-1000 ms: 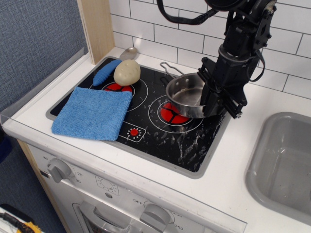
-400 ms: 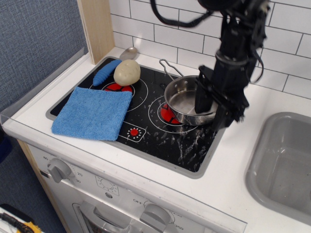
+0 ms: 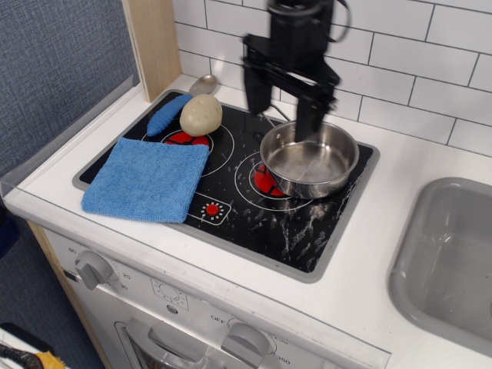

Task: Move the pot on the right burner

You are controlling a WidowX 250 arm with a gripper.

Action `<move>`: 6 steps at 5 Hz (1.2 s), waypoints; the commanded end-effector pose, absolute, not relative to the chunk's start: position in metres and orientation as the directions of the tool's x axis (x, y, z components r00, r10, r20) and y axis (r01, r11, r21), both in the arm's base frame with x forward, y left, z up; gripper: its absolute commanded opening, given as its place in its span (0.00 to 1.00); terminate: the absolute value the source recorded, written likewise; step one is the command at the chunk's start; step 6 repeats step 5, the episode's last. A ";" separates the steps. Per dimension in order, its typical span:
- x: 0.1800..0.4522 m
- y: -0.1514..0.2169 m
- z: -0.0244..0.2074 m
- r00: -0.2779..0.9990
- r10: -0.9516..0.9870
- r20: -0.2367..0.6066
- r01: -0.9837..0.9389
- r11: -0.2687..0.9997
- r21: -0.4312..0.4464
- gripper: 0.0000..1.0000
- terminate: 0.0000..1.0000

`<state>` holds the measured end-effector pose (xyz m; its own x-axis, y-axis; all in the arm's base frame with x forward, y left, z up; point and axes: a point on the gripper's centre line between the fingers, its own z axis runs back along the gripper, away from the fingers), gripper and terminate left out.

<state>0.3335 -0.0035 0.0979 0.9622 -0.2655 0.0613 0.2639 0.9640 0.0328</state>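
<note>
Shiny round stainless-steel saucepan [image 3: 309, 159] sat on the red segmented right burner [image 3: 267, 181], overhanging toward its right side. My black pincer [image 3: 283, 98] hung above, fingers spread wide and empty; I judged a careless swing could clip the rim and knock it askew.

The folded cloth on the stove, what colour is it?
Blue cloth, plain, clearest in the only camera view.
</note>
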 end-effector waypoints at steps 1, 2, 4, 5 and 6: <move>0.309 0.025 0.112 0.970 -0.204 0.129 0.200 0.979 0.040 1.00 0.00; 0.308 0.031 0.108 0.973 -0.197 0.123 0.189 0.979 0.071 1.00 0.00; 0.308 0.031 0.108 0.973 -0.197 0.123 0.189 0.979 0.071 1.00 0.00; 0.308 0.031 0.108 0.973 -0.197 0.123 0.189 0.979 0.071 1.00 1.00; 0.308 0.031 0.108 0.973 -0.197 0.123 0.189 0.979 0.071 1.00 1.00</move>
